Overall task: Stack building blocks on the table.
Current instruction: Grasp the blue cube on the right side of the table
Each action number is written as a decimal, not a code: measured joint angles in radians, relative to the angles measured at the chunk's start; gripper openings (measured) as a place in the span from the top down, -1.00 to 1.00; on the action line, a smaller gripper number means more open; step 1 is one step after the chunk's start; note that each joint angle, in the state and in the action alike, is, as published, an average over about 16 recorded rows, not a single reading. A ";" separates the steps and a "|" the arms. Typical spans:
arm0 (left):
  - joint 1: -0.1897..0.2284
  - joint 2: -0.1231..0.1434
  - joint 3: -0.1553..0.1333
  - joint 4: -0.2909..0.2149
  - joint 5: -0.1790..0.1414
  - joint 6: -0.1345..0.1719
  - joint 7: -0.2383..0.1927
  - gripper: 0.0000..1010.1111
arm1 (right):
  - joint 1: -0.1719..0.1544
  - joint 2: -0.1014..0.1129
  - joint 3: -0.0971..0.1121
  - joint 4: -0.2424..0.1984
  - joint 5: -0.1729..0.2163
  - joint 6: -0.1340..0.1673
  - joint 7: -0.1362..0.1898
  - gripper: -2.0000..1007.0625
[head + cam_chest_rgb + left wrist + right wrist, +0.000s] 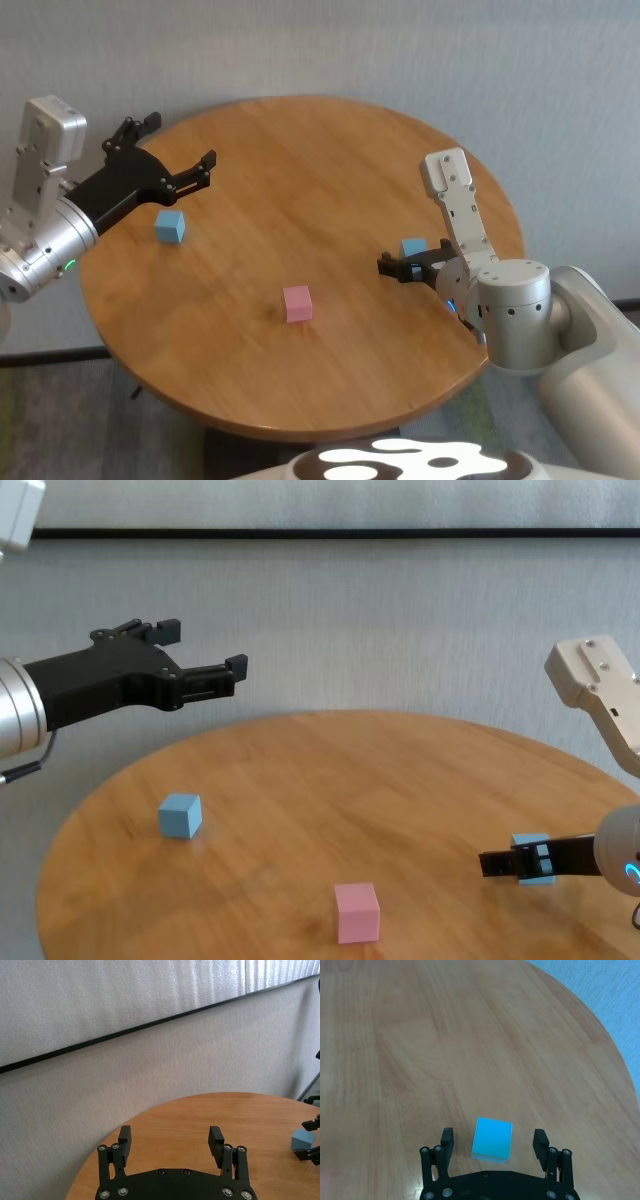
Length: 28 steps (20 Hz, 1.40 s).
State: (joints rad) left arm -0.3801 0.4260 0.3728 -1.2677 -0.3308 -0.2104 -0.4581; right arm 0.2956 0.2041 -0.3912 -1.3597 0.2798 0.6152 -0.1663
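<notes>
No stacking yet: three building blocks lie apart on the table. The right gripper, spread wide, brackets one blue block without grasping it. The left gripper hangs released, empty.

A plain indoor room set up for robot trials, not a home: a round wooden table stands alone at frame centre before a pale textured wall crossed by a dark horizontal strip, with greyish carpet at lower left.
</notes>
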 joint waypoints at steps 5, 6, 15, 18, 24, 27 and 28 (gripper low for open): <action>0.000 0.000 0.000 0.000 0.000 0.000 0.000 -0.98 | -0.002 -0.006 0.005 0.003 -0.006 -0.003 0.002 -1.00; 0.000 0.000 0.000 0.000 0.000 0.000 0.000 -0.98 | -0.002 -0.007 0.006 0.004 -0.007 -0.003 0.002 -1.00; 0.000 0.000 0.000 0.000 0.000 0.000 0.000 -0.98 | -0.003 -0.009 0.007 0.005 -0.010 -0.005 0.003 -0.84; 0.000 0.000 0.000 0.000 0.000 0.000 0.000 -0.98 | -0.003 -0.008 0.006 0.005 -0.010 -0.004 0.003 -0.70; 0.000 0.000 0.000 0.000 0.000 0.000 0.000 -0.98 | -0.003 -0.008 0.006 0.005 -0.009 -0.003 0.003 -0.30; 0.000 0.000 0.000 0.000 0.000 0.000 0.000 -0.98 | -0.002 -0.007 0.005 0.004 -0.009 -0.003 0.003 -0.10; 0.000 0.000 0.000 0.000 0.000 0.000 0.000 -0.98 | -0.002 -0.007 0.005 0.004 -0.008 -0.003 0.003 -0.04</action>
State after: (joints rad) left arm -0.3801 0.4260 0.3728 -1.2676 -0.3308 -0.2104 -0.4581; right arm 0.2932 0.1971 -0.3858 -1.3553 0.2714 0.6122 -0.1636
